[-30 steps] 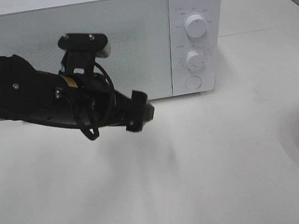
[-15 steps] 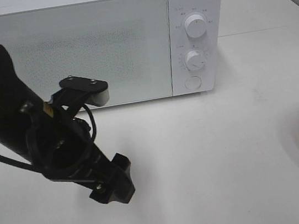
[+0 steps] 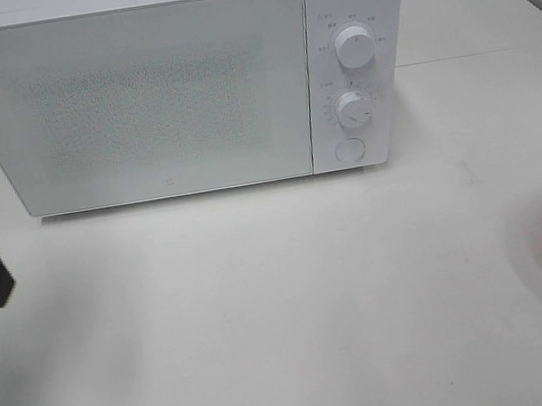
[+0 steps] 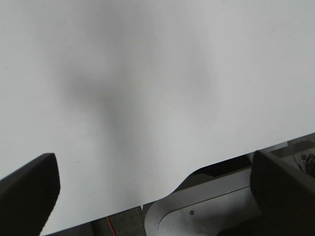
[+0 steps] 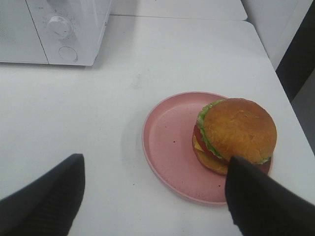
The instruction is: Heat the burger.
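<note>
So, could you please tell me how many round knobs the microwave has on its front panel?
2. The upper knob and the lower knob sit one above the other on the microwave panel, above a round button. None seems hidden.

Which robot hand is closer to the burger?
The right. The right gripper is held part open, tilted toward the burger on its pink plate. The left gripper is open above bare table near its edge, no burger in sight.

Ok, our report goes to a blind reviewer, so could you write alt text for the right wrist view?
A burger sits on a pink plate on a white table, off to one side of the plate. The right gripper is held part open, tilted toward it, dark fingers in the foreground, and a white microwave with a knob stands at the far corner.
</note>
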